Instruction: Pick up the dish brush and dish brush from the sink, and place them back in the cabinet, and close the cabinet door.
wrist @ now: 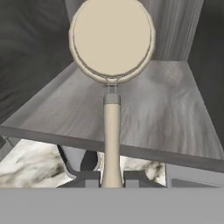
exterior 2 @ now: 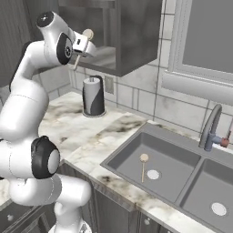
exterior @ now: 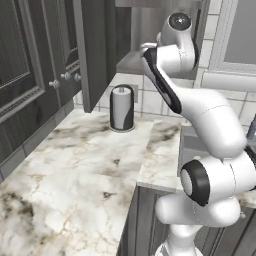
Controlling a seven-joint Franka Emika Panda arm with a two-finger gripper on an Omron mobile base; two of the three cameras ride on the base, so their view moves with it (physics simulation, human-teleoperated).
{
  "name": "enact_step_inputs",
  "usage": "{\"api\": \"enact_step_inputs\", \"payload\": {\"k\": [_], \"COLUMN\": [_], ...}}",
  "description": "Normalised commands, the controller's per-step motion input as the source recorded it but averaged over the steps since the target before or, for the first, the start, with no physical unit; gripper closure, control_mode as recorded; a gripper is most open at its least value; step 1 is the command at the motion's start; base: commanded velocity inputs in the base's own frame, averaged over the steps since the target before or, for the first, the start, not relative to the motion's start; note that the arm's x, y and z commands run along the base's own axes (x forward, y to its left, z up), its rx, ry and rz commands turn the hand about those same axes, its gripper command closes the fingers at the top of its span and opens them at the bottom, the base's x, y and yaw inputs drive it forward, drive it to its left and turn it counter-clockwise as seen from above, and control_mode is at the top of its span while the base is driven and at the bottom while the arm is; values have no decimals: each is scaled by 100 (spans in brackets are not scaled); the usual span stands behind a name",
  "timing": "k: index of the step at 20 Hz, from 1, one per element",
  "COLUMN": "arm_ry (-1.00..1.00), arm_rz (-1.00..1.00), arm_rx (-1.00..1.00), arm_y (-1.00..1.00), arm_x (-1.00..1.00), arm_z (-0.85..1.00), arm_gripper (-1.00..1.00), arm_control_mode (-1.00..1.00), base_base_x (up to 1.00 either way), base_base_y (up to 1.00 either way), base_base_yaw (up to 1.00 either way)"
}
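i had the gripper (wrist: 112, 178) clamped tight on one brush (wrist: 112, 43), its head raised before the cabinet (wrist: 153, 109) shelf; the other brush (exterior 2: 144, 164) lay in the sink (exterior 2: 132, 154).

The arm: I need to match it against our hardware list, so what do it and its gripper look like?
The arm is glossy white, built of rounded tubular segments, with dark grey to black round joint caps and a black band along one upper link. No cables are visible, but small markings show on the dark wrist caps. The gripper has a white body and two small dark, blocky finger tips.
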Motion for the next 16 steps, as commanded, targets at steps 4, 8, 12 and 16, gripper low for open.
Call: {"api": "enact_step_inputs", "payload": {"k": [4, 8, 12, 16], "arm_ry": [-4, 0, 0, 0], "arm_rz": [0, 0, 0, 0], "arm_rx": [0, 0, 0, 0], "arm_y": [0, 0, 0, 0], "arm_x": [35, 26, 29, 31], "arm_z": [-3, 0, 1, 0], "arm_gripper": [100, 100, 100, 100], "arm_control_mode": [-100, -100, -100, -100], "base_base_x": [0, 0, 0, 0], "base_base_y": [0, 0, 0, 0], "base_base_yaw": [0, 0, 0, 0]}}
